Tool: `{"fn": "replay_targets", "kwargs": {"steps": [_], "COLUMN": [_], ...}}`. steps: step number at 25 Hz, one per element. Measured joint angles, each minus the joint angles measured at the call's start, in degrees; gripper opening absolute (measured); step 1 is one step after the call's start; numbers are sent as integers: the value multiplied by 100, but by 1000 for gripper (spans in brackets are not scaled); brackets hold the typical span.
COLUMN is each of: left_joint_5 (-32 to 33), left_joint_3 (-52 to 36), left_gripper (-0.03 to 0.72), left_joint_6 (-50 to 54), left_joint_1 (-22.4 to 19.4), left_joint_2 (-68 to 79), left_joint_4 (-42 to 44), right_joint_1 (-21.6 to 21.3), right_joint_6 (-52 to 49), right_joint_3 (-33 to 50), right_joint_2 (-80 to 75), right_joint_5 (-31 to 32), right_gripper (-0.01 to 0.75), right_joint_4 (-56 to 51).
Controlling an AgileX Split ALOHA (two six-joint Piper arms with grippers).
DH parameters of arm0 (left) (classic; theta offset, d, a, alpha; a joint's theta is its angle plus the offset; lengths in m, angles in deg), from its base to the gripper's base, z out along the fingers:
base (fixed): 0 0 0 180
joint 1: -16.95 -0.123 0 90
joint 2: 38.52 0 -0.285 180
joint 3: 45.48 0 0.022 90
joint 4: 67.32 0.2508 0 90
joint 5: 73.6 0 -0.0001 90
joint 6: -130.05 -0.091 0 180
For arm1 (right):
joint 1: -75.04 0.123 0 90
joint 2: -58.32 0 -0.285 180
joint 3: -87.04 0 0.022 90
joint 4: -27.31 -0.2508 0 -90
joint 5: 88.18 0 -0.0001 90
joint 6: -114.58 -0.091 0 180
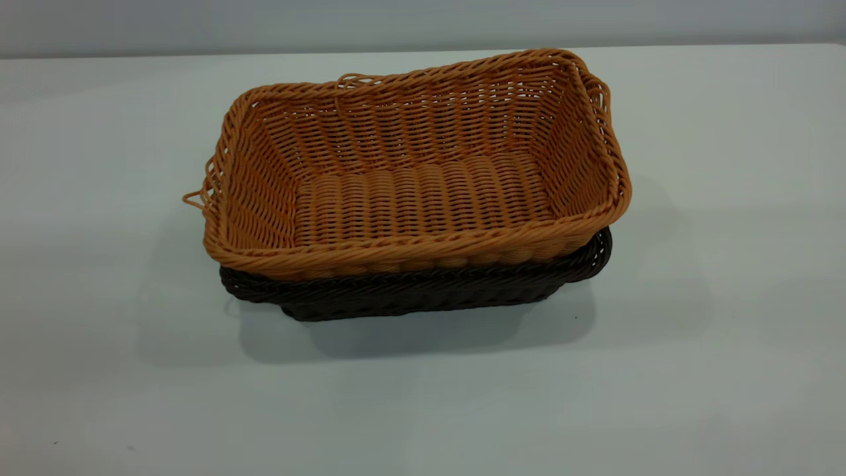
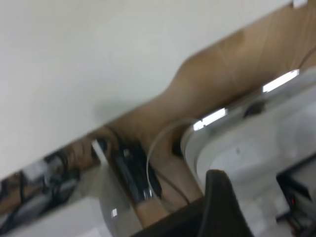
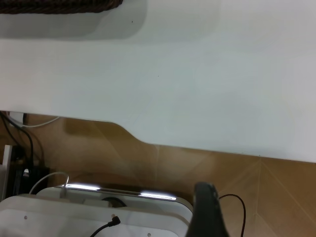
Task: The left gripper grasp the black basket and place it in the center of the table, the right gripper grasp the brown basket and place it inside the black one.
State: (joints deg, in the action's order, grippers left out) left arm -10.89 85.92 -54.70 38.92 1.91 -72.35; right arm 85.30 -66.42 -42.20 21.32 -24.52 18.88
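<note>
- Left gripper (image 2: 217,207): only one dark finger (image 2: 219,202) rises into the left wrist view, so whether the jaws are open or closed cannot be told. It holds nothing that can be seen. It hangs off the table (image 2: 74,59), past that table's edge, over a wooden floor (image 2: 232,64) and a pale rounded machine base (image 2: 247,143).
- Right gripper (image 3: 207,212): here too a single dark finger (image 3: 206,207) shows in the right wrist view, and the state of the jaws cannot be told. It is also beyond the table's edge, above the wooden floor, with a white housing (image 3: 89,212) and cables near it. A strip of dark woven rim shows at the far side of the table in this view.
- Neither gripper appears in the exterior view.
- Brown basket (image 1: 423,165): sits upright inside the black basket, nested, its braided rim standing above the black rim. It holds nothing. Loose strand loops stick out at its left corner and along its back and right rim.
- Black basket (image 1: 410,291): rests on the table around its middle, directly under the brown basket; only its front rim and lower front wall show.
- Both baskets are turned slightly, their right end farther back on the table than their left.
</note>
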Motion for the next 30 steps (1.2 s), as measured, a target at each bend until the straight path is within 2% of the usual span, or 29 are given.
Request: {"fn": "replay_targets", "kwargs": {"steps": [2, 3, 15, 17, 22, 25, 27, 30], "left_joint_5": [28, 47, 182, 220, 266, 267, 267, 272], "left_joint_3": [0, 0, 0, 0, 0, 0, 0, 0], "left_gripper": [404, 375, 403, 403, 403, 403, 403, 403], "left_joint_6": [0, 3, 8, 8, 8, 8, 8, 8], "left_joint_1": [0, 0, -68, -322, -1513, -2094, -2311, -2408], "left_joint_2": [-350, -545, -2753, -3063, -3374, -3374, -3374, -3374], "left_joint_4": [0, -5, -5, -5, -5, -5, -5, -5], "right_joint_1": [0, 0, 0, 0, -17, -301, -533, -760], "right_joint_6": [0, 0, 0, 0, 0, 0, 0, 0], "right_joint_3": [0, 0, 0, 0, 0, 0, 0, 0], "right_joint_2": [0, 0, 0, 0, 37, 292, 624, 1299], "right_joint_5": [0, 0, 0, 0, 0, 0, 0, 6], "right_gripper": [458, 458, 458, 458, 458, 458, 458, 458], "right_joint_4": [0, 0, 0, -5, -5, -36, -36, -36]}}
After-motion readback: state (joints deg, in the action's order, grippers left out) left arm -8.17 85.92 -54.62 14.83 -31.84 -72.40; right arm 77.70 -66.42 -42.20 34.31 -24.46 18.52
